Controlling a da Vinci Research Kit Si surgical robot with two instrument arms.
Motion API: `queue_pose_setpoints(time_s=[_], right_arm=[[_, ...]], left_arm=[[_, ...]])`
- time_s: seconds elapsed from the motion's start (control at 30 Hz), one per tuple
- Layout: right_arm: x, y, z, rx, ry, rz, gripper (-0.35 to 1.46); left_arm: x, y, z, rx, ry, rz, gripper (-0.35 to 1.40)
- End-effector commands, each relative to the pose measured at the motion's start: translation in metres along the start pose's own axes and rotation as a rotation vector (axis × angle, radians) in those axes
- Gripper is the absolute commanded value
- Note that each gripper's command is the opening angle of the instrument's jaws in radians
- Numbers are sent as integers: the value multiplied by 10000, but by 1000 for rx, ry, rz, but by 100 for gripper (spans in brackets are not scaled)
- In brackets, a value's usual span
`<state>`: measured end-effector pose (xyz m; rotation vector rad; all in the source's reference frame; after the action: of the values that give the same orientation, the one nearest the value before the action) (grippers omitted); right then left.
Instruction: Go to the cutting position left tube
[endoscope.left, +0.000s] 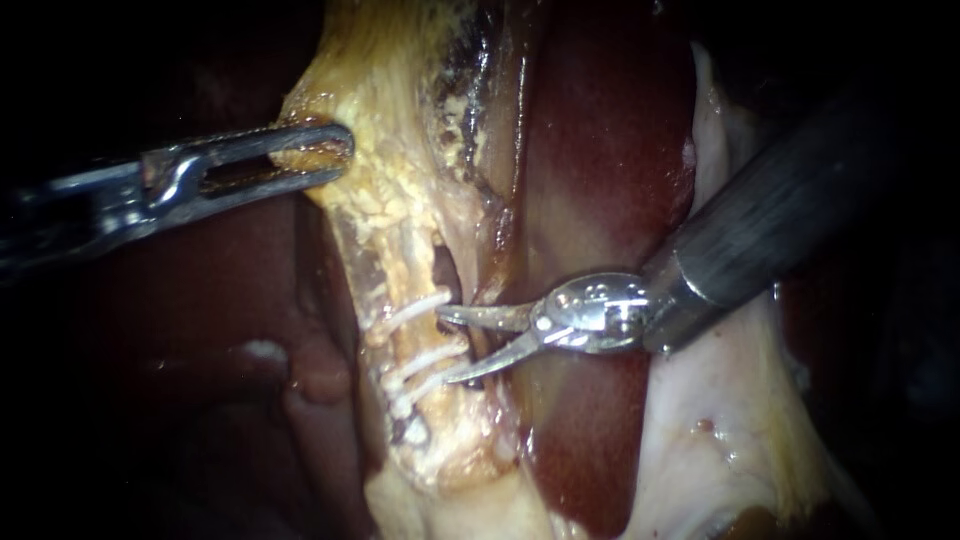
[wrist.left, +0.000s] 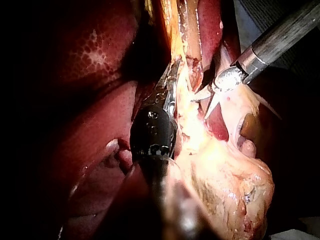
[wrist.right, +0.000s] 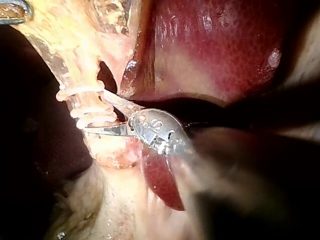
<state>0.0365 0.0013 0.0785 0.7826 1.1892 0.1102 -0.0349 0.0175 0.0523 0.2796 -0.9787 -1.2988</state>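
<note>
Right instrument (endoscope.left: 446, 343), pincer agape between clips (endoscope.left: 412, 311) on tube (endoscope.left: 418, 338); left instrument (endoscope.left: 336, 158), pincer tight on yellow tissue (endoscope.left: 392, 205).

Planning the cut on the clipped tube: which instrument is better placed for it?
The right instrument: its open blades sit at the clipped tube, while the left instrument grips fatty tissue farther up.

Endoscope faces the tube (endoscope.left: 402, 340) close up; both wrist cameras (from opposite sides) share it.
</note>
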Motion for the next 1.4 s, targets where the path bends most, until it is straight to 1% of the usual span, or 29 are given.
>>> queue_pose_setpoints(time_s=[0.03,0.1,0.27,0.47,0.67,0.77,0.93,1.1,1.2,1.27,1.4], right_arm=[[4,-1,-1,3,11,0,140],[11,-2,-1,17,27,-4,140],[24,-1,7,43,39,-7,140],[33,5,22,82,58,5,140],[39,9,35,120,57,40,136],[39,11,40,139,53,72,136],[33,12,46,165,44,129,135],[25,13,43,170,39,196,135],[20,15,38,171,38,214,135],[18,16,35,176,36,243,135],[16,20,34,168,32,243,135]], left_arm=[[0,1,1,0,0,0,-35],[0,4,1,-2,-1,0,-35],[1,11,4,-6,-3,1,-35],[1,10,4,-7,-3,1,-35],[1,11,5,-7,-3,1,-35],[1,10,5,-7,-3,1,-35],[1,10,5,-7,-3,1,-35],[1,10,4,-7,-3,1,-35],[1,9,3,-7,-3,1,-35],[1,8,2,-7,-3,1,-35],[0,8,2,-8,-3,1,-35]])
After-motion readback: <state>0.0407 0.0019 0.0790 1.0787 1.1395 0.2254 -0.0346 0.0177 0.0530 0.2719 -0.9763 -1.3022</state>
